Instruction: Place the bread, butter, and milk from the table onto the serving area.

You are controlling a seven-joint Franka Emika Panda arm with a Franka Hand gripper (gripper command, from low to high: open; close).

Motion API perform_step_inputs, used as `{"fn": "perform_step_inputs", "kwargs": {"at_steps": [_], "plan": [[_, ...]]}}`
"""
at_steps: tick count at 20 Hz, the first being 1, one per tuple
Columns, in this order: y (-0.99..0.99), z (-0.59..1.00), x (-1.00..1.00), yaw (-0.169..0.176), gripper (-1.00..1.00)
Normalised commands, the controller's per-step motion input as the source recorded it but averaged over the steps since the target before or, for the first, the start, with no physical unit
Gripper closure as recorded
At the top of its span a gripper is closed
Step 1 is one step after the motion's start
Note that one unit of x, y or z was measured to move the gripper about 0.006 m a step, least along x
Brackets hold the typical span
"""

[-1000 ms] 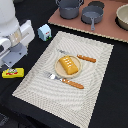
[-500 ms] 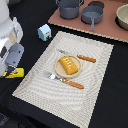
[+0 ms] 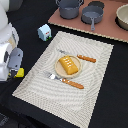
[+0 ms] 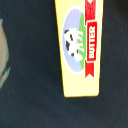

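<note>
The bread (image 3: 69, 65), a golden-orange scored loaf, lies on the round tan plate (image 3: 58, 67) on the striped beige serving area (image 3: 95, 85). The milk (image 3: 44, 32), a light-blue and white carton, stands on the black table (image 3: 30, 20) just off the mat's far corner. The butter fills the wrist view (image 4: 80, 45), a flat yellow packet with a red label, directly under the camera. In the exterior view only its yellow corner (image 3: 20, 73) shows beside my white hand (image 3: 14, 61). One of my fingers shows in the exterior view.
A fork (image 3: 56, 77) and a knife (image 3: 84, 58) flank the plate. On the brownish-pink counter (image 3: 107, 31) at the back stand a grey pot (image 3: 70, 7), a pan (image 3: 93, 15) and a bowl (image 3: 123, 17).
My arm has come down over the butter at the exterior view's left, covering most of the packet. Bread and milk have not moved.
</note>
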Motion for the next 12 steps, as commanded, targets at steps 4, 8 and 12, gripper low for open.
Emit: {"fn": "perform_step_inputs", "kwargs": {"at_steps": [4, 8, 12], "plan": [[-0.05, -0.4, -0.2, 0.071, -1.0], [-0.04, -0.34, -0.18, 0.068, -1.0], [-0.02, -0.27, -0.18, 0.065, -1.0]]}}
